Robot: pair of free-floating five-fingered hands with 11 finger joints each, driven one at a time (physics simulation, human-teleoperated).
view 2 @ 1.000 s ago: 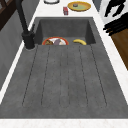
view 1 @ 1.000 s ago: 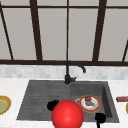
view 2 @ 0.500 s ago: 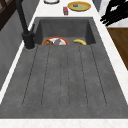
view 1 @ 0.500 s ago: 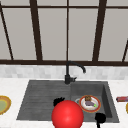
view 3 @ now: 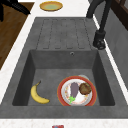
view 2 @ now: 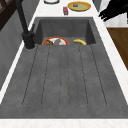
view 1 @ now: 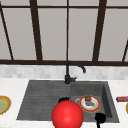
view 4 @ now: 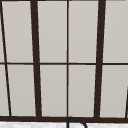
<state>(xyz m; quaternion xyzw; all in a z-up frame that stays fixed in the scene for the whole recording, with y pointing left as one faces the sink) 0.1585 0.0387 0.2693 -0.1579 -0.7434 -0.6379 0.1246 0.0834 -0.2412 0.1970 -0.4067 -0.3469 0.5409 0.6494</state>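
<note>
So we've got the left hand (view 1: 63, 99) tucked right behind the red ball (view 1: 67, 114), maybe cradling it, but we can't tell how its fingers sit. The right hand (view 1: 100, 117) hovers just front-right of the food plate (view 1: 90, 103), fingers unclear too. From the left side, a hand (view 2: 112, 11) shows straight, slightly spread fingers holding nothing, well apart from the banana (view 2: 79, 41).

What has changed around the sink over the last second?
Only the left hand visibly moved. The right hand hangs at the sink's front edge as before, and the left hand shows behind the red ball. The plate of food and banana lie unmoved in the basin.
</note>
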